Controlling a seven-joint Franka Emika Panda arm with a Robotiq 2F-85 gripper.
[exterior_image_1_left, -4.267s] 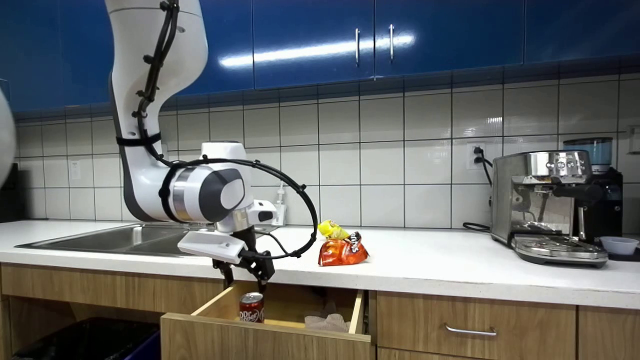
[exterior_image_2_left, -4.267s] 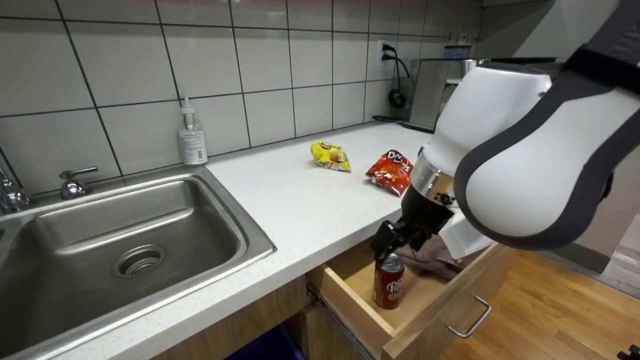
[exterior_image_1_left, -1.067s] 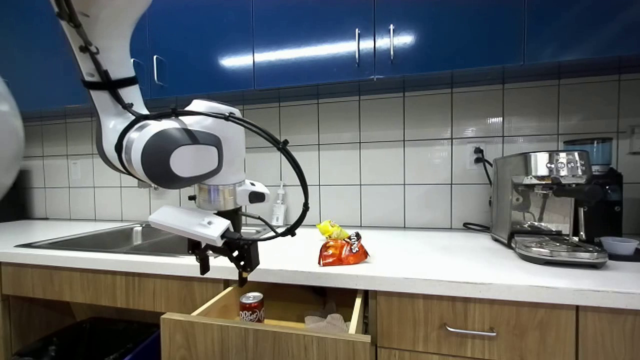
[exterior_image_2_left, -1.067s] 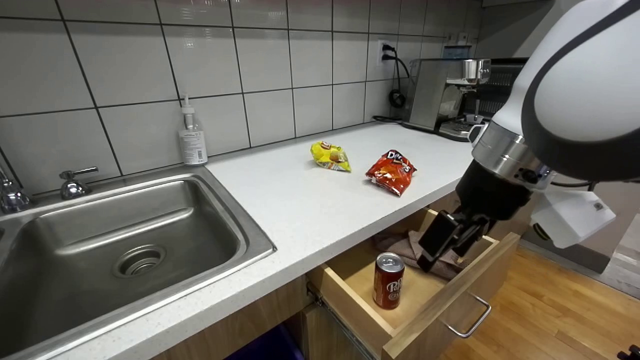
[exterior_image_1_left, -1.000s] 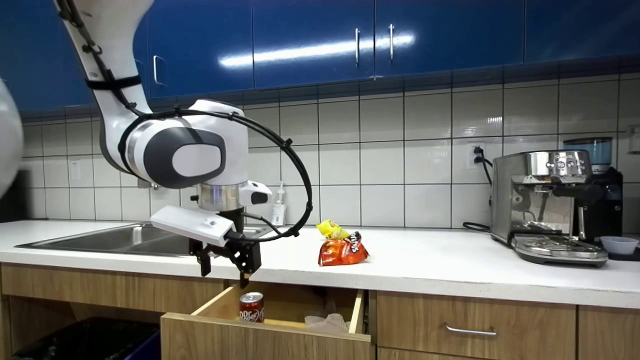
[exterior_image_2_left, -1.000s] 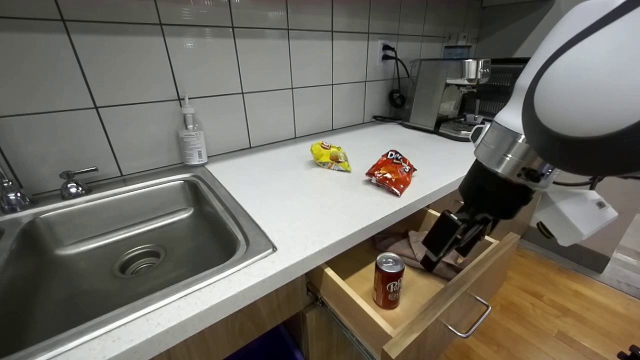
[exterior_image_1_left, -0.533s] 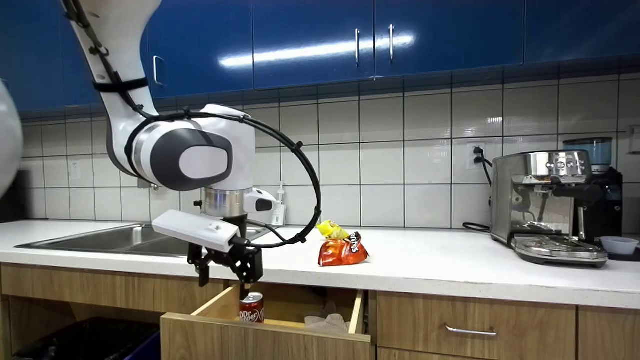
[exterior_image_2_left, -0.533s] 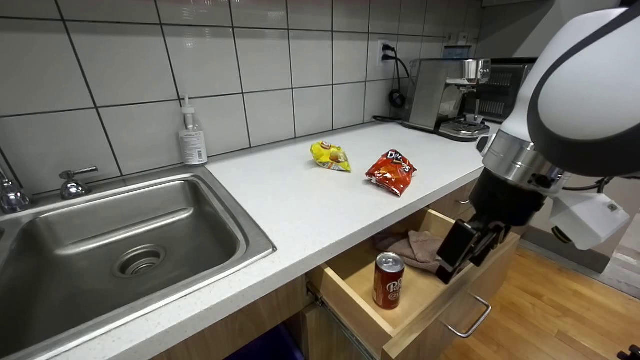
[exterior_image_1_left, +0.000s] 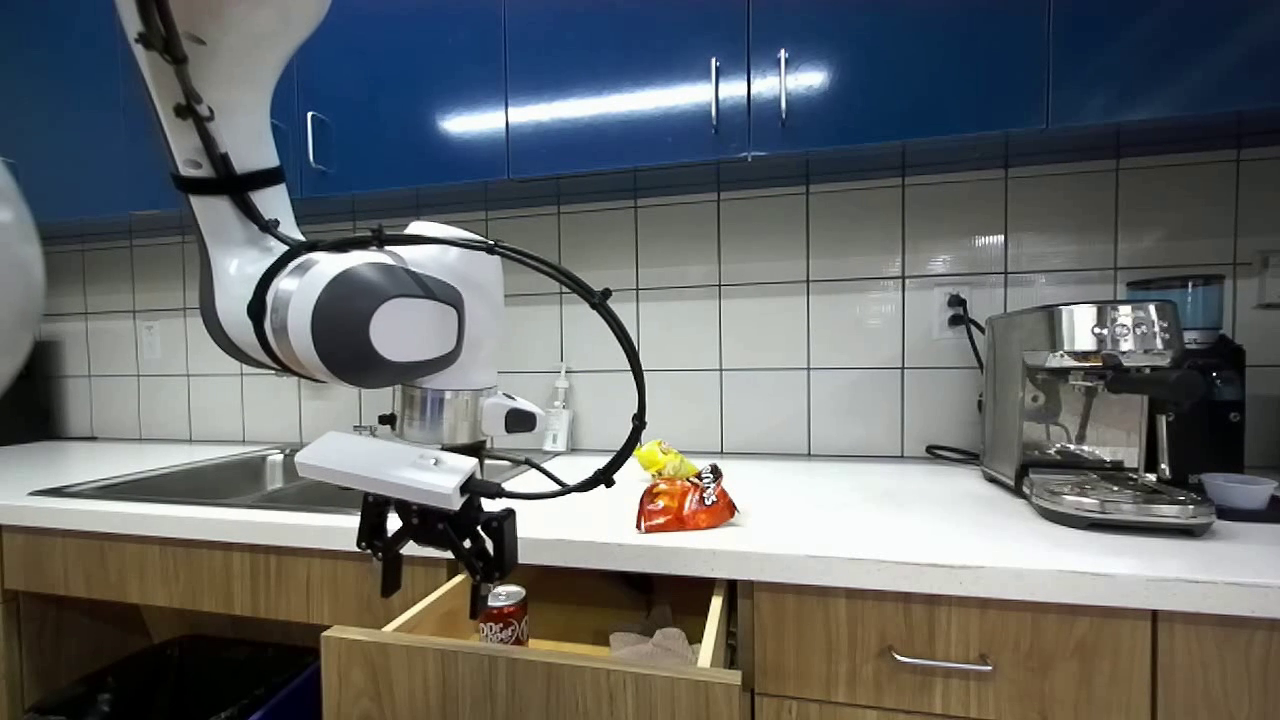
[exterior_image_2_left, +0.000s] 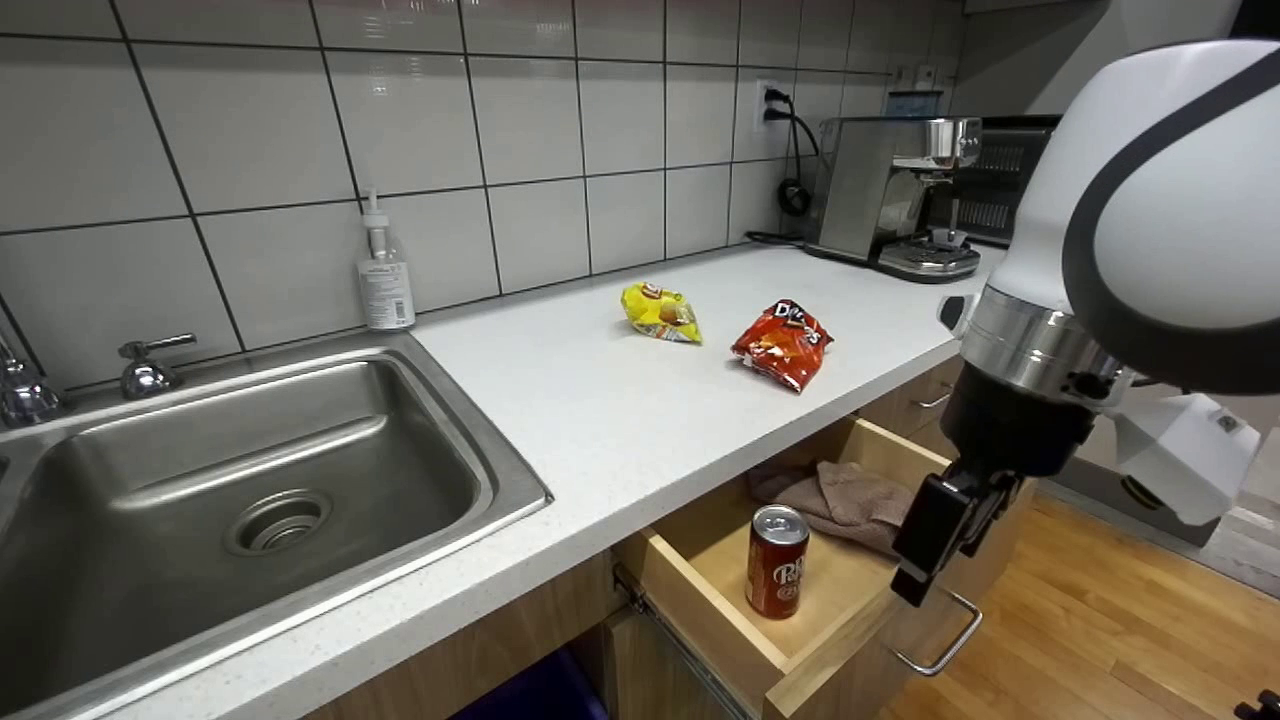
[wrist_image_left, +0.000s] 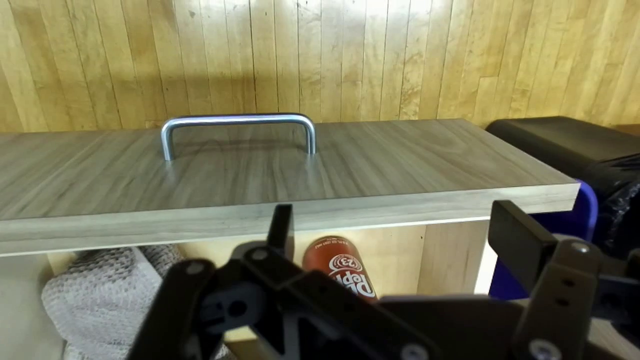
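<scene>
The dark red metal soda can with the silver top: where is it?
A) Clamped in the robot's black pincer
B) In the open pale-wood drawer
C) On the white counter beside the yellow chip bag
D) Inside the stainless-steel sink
B: the dark red metal soda can stands upright inside the open pale-wood drawer, near the crumpled brown cloth, while the black pincer hangs open without gripping it.

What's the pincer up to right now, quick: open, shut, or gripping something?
Pincer: open, jaws spread wide, holding nothing; the soda can stands ungripped in the drawer.
</scene>
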